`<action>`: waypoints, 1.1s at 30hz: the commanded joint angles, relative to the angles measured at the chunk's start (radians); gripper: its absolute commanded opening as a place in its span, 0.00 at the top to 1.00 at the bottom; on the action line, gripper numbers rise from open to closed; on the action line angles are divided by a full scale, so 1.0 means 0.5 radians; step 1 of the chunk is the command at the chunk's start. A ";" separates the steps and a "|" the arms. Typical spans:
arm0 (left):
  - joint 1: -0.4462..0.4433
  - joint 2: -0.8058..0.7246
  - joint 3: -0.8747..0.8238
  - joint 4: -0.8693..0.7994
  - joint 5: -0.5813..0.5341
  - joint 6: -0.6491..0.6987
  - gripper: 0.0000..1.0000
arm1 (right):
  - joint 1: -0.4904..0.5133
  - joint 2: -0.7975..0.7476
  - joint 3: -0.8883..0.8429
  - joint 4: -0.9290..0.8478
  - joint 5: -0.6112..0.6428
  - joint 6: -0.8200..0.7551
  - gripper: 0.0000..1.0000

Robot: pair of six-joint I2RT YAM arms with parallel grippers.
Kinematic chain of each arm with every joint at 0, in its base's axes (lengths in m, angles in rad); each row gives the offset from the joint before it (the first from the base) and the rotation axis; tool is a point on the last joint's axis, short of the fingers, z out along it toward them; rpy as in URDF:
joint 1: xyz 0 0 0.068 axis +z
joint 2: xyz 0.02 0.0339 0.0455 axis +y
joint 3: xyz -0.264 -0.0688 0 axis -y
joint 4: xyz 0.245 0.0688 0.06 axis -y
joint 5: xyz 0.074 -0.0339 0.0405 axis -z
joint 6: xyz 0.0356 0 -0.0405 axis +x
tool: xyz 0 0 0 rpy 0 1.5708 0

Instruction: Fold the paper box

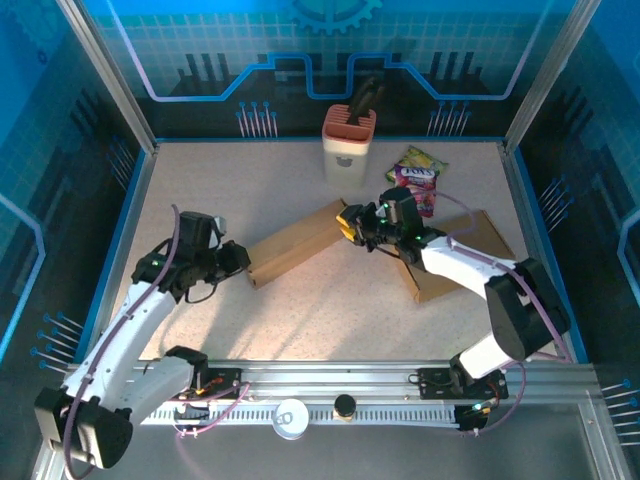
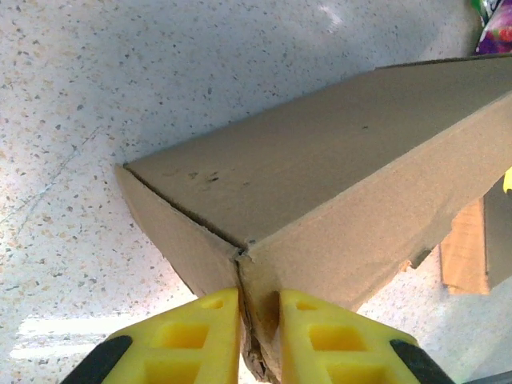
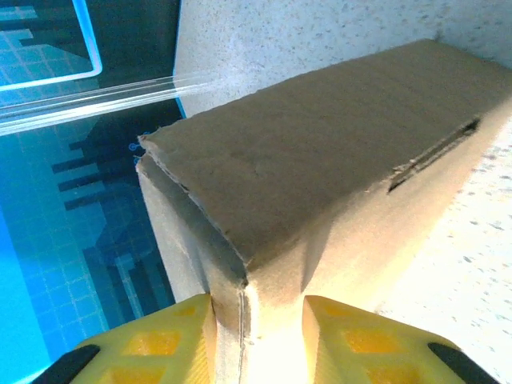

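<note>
Paper box (image 1: 297, 242) pinched by left tool (image 1: 245, 259), right tool (image 1: 347, 222); cup (image 1: 346, 152) holds utensil (image 1: 366, 95).

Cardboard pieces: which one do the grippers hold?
The long box at centre, left gripper and right gripper pinching its ends; the other piece lies unheld at right.

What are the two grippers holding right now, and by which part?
Both hold the paper box. The left gripper pinches a corner edge at one end, and the right gripper clamps a corner at the opposite end.
</note>
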 commanded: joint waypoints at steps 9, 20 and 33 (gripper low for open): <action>-0.633 -0.065 -0.050 0.060 -0.400 -0.122 0.81 | -0.106 -0.334 -0.430 -0.489 -0.072 -0.277 0.68; -0.786 -0.107 -0.067 0.048 -0.556 -0.208 0.69 | -0.102 -0.617 -0.361 -0.927 0.113 -0.704 0.59; -0.116 -0.254 -0.247 0.471 -0.368 0.012 0.01 | -0.135 -1.943 -0.405 -1.639 1.674 -1.876 0.00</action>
